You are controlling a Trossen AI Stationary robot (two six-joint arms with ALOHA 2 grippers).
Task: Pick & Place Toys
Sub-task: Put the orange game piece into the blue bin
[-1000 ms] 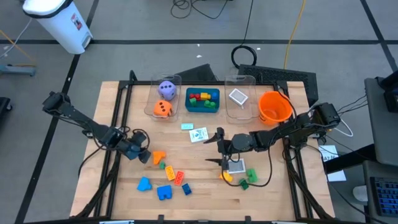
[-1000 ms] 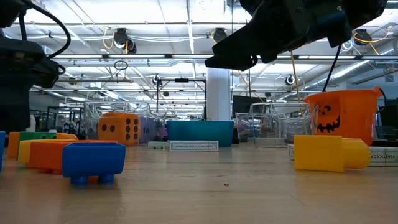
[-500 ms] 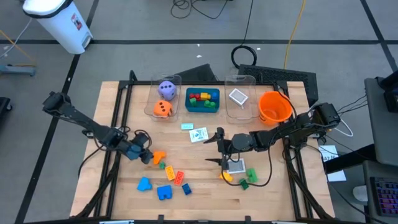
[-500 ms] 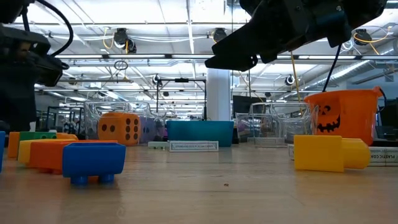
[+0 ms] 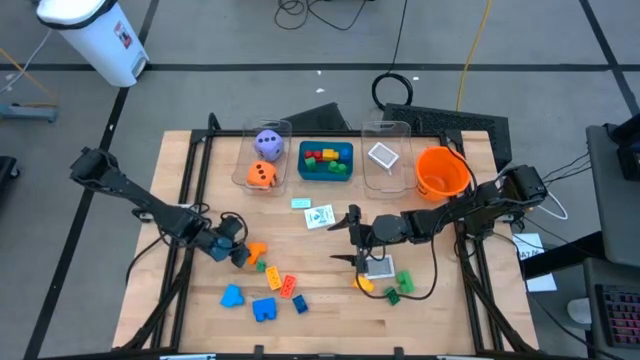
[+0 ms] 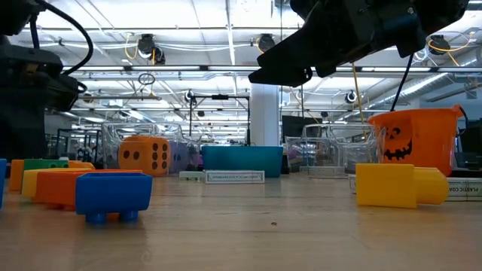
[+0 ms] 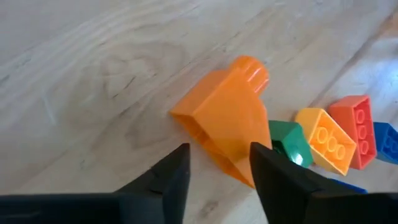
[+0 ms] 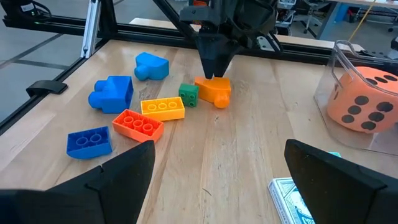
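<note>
While the orange brick (image 7: pixel 227 118) lies flat on the counter (image 5: pixel 330 310) near its left edge, beside a green brick (image 7: pixel 289 142), the left gripper (image 7: pixel 217 171) is held just over it, fingers apart. The right gripper (image 5: pixel 353 238) is held mid-counter, fingers spread wide, holding nothing.

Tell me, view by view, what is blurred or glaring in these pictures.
Left wrist view: the gripper's own fingers are soft, the orange brick sharp. Right wrist view: its fingers blur large, the bricks stay crisp. Low view: ceiling lights glare, arms dark against them. High view: evenly lit.
</note>
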